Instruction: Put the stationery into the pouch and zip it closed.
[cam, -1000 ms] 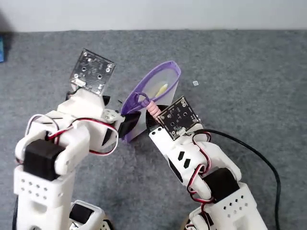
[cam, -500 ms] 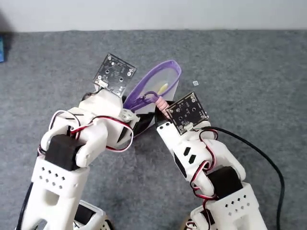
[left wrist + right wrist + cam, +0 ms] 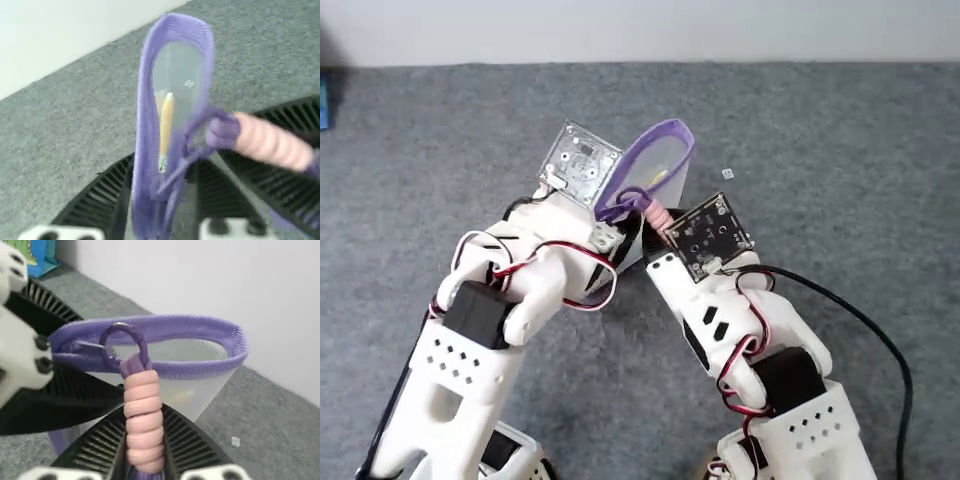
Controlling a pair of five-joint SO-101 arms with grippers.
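Observation:
A purple-rimmed clear pouch [image 3: 660, 160] stands on its edge on the grey carpet, its mouth partly open. A yellow pencil [image 3: 165, 125] lies inside it. My left gripper [image 3: 160, 205] is closing on the near end of the pouch [image 3: 172, 55], just below the zip. My right gripper [image 3: 142, 450] is shut on the pink coiled zip pull [image 3: 142, 415], which hangs from the slider by a purple loop. In the high view the pink pull [image 3: 657, 213] sits between the two wrists, at the pouch's near end.
A small white scrap [image 3: 727, 174] lies on the carpet right of the pouch. A blue object [image 3: 324, 100] sits at the far left edge by the wall. A black cable [image 3: 865, 325] trails off the right arm.
The left arm has swung right, up against the pouch. The right gripper has carried the pink pull a little to the right. The pouch mouth looks narrower.

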